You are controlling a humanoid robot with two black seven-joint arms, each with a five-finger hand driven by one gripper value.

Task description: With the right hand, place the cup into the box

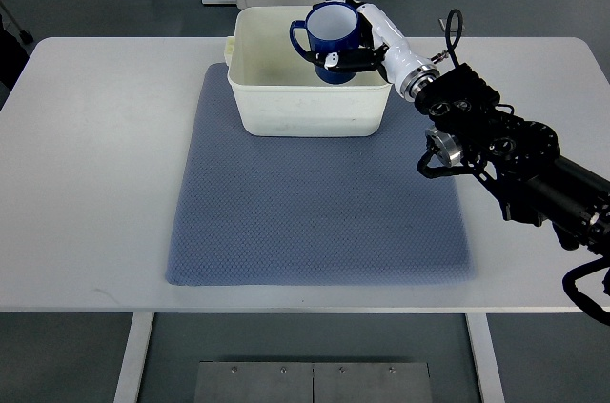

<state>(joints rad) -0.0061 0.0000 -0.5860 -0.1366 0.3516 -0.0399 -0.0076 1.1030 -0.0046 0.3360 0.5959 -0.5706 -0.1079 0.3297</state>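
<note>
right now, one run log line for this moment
right hand shut on blue cup | cup upright over cream box | not released | left arm unseen

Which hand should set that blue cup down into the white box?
The right hand. It already grips the cup and holds it over the box, so it likely only needs to lower and let go. No left arm shows in the picture at all.

we count one blue cup (331, 31), upright over the box. one cream box (310, 98), our landmark, sits at the far end of the single grey-blue mat (319, 222). one white worktop (86, 174) lies under both. one robot hand (367, 46), the right, reaches over the box's right rim.
</note>
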